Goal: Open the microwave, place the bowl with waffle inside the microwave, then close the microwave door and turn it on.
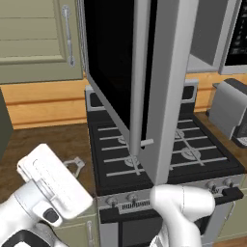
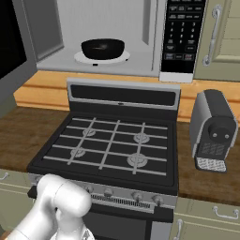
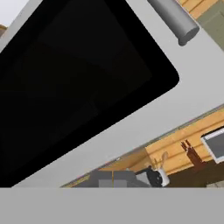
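— Down at 6 o'clock in both base views, what is nearest?

— White arm links, rising from the lower edge. The gripper's fingers I cannot make out anywhere, so whether they are spread or pressed together I cannot tell, nor whether they touch anything.

— And the hand view?

— It looks close onto the microwave door (image 3: 87,83): black glass from 9 o'clock to the centre, a silver frame around it, and the round end of the bar handle (image 3: 175,19) at 1 o'clock. Small items sit below the door's edge at 5 o'clock, too small to name.

— How does the door stand?

— Swung wide open. In the left base view the microwave door (image 1: 169,87) hangs over the stove (image 1: 164,149), edge-on towards the camera, its handle (image 1: 137,77) running down the middle.

— Beyond that?

— The stove (image 2: 108,145) with four burners, and a coffee machine (image 2: 211,131) at 3 o'clock on the wooden counter (image 2: 206,178).

— And the bowl?

— Farthest back, at 12 o'clock in the right base view: the bowl (image 2: 103,48) sits on the white turntable (image 2: 123,57) inside the open microwave (image 2: 140,37), with the button panel (image 2: 180,33) to its right. The waffle is probably inside; the bowl's rim hides it.
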Tool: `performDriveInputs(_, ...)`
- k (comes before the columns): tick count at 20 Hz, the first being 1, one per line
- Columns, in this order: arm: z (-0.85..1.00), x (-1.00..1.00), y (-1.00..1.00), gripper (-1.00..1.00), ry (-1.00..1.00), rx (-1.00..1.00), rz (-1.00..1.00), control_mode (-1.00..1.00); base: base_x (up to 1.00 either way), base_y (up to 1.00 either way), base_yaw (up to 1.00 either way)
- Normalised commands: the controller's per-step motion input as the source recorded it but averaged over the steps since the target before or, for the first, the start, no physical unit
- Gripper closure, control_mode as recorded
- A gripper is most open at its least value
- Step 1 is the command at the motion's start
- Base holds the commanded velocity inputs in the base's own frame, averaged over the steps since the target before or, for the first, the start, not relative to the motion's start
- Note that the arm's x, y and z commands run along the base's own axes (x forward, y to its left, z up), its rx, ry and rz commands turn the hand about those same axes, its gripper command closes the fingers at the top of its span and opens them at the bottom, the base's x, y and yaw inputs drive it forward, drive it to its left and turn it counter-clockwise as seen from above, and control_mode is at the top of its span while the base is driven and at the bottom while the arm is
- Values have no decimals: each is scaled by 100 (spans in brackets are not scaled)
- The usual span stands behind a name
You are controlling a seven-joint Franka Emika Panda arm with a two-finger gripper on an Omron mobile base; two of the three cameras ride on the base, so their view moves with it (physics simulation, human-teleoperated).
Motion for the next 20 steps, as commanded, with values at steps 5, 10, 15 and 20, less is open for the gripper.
performDriveInputs(5,6,24,-50,100,-2,-6,-16,-100,0,0,0)
performDriveInputs(10,53,0,-90,100,-2,1,-9,-100,0,0,0)
performDriveInputs(15,49,4,-99,100,3,1,-3,-100,0,0,0)
performDriveInputs(20,31,14,-100,100,13,0,0,-100,0,0,0)
